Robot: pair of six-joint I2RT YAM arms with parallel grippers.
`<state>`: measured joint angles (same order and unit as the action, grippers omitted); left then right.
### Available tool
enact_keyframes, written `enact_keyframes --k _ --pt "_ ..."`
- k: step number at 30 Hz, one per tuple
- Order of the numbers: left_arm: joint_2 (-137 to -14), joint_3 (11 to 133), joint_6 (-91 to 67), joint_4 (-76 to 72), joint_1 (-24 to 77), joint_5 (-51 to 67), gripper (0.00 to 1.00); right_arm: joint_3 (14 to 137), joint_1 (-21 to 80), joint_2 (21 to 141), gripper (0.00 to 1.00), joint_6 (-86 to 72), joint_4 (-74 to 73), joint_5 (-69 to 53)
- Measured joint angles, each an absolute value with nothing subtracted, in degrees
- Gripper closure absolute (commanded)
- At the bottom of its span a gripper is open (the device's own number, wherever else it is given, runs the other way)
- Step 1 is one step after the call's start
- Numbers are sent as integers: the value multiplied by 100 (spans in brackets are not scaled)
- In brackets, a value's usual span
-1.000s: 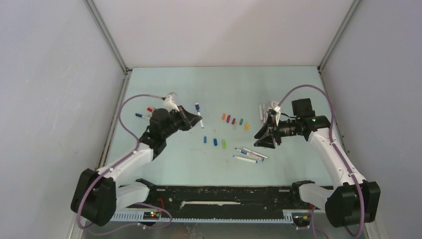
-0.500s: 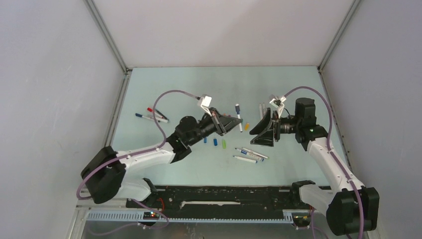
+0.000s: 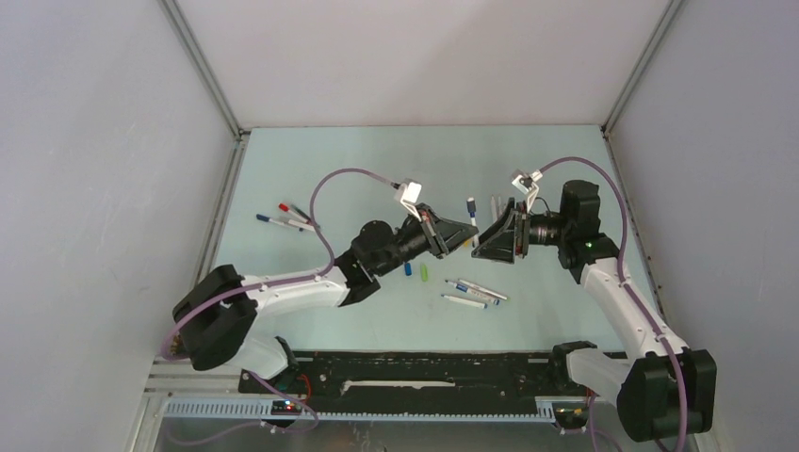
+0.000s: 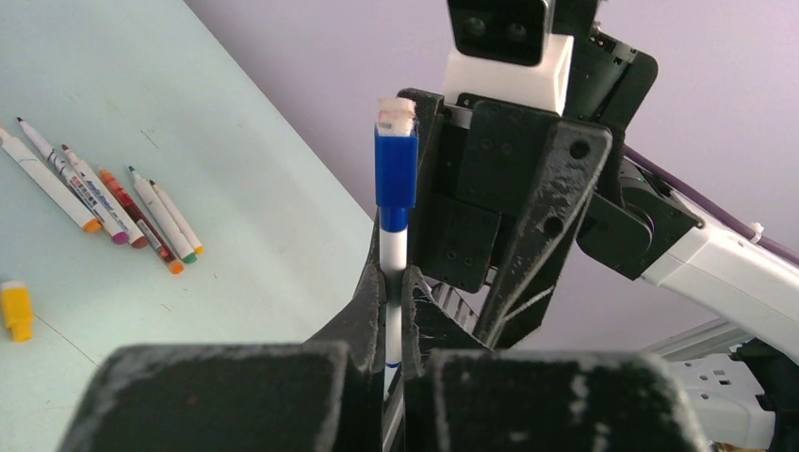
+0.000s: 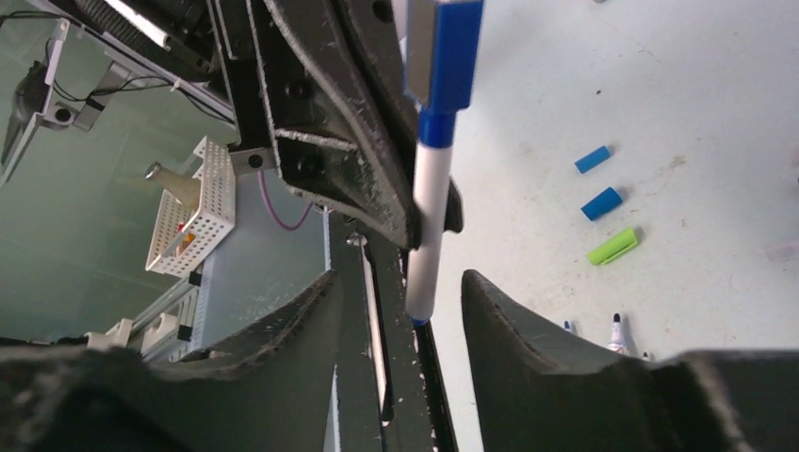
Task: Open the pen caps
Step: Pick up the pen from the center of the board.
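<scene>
Swung in from the left side of the counter [image 3: 377, 160] to its centre within 1 second: left pincer [image 3: 460, 233], bringing a pen [image 3: 471, 209] up off the surface. Turned inward to meet it: right pincer [image 3: 490, 237], now almost nose to nose with the left.

Left pincer clamped shut on the white barrel, well below the blue cap [image 4: 396, 169]. Cap fully seated, sticking out past the fingertips. Right pincer open, fingers [image 5: 509, 320] spread either side of the barrel's bare end and touching nothing, not yet closed on it.

Judged as the set-up for a handover, with the barrel's bare end presented and the right grip on it yet to come. Next move calls for the right pincer to close on the barrel's bare end, then the left to open and let go.

Around, near to far:
- Closest to the bases, a few pens [image 3: 474, 292] loose on the counter.
- Just beyond, loose caps [image 3: 415, 270], blue and green, under the left arm, plus a yellow cap [image 4: 16, 311] in the left wrist view.
- Off to the left, more pens [image 3: 283, 217] with red and blue ends, seemingly capped.
- Farther back, beside the right pincer, a row of uncapped pens [image 4: 104, 193], coloured tips bare.

Nothing between the 2 pincers but the pen. Likely trouble is the tight clearance, with the closing right fingers liable to catch the left ones instead of the barrel.
</scene>
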<state>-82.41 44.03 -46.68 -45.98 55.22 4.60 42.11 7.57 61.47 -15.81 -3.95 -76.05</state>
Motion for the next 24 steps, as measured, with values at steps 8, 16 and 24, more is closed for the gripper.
enact_keyframes --k 8,16,24 --pt "-8335 4501 -4665 -4609 5647 456 98 4165 727 6198 90 -1881 -134 -7518" --pt "-8276 4501 -4626 -4543 5682 233 50 4147 687 6200 100 -1828 -71 -7555" --pt "-7153 4427 -4080 -4134 5684 -307 0 4143 637 6169 100 -836 -440 -8246"
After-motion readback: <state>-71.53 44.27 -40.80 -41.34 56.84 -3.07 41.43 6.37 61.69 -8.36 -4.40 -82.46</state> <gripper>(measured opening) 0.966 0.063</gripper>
